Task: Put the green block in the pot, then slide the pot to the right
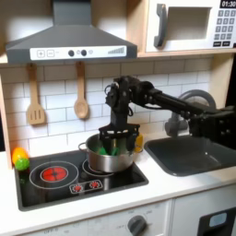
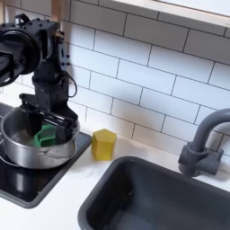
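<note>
The silver pot [image 1: 111, 159] [image 2: 27, 151] stands on the stove's right burner in the first exterior view. The green block [image 1: 110, 146] [image 2: 45, 137] lies inside it, against the far wall. My gripper [image 1: 115, 141] [image 2: 43, 124] hangs straight down over the pot's mouth. Its black fingers are spread apart, one on each side of the block, with their tips dipping just inside the rim. The gripper looks open and does not clamp the block.
A yellow block [image 1: 138, 141] [image 2: 104, 144] sits on the counter between the stove and the sink [image 1: 189, 155] [image 2: 153, 193]. A grey faucet [image 1: 198, 100] [image 2: 202, 144] rises behind the sink. A round green-and-yellow toy [image 1: 18, 159] lies left of the stove. Utensils [image 1: 35, 100] hang on the tiled wall.
</note>
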You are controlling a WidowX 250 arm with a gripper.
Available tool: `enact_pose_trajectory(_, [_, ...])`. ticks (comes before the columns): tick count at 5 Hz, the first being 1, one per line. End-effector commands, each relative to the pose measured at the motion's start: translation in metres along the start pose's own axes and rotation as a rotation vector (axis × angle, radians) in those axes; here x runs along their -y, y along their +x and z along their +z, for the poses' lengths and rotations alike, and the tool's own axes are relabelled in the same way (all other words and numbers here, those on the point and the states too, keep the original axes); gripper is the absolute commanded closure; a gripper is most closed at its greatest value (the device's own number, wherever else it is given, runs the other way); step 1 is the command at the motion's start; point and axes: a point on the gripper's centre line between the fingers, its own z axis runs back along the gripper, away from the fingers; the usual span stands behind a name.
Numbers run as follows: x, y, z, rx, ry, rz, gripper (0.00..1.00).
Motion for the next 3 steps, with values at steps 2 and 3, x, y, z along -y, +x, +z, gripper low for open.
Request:
enact_pose_trajectory(2, [0.0118, -0.0009, -0.0024, -0.009, -0.004, -0.003, 0.00])
enact_pose_trajectory(3, [0.0118, -0.0009, -0.0018, -0.008, -0.004, -0.003, 0.00])
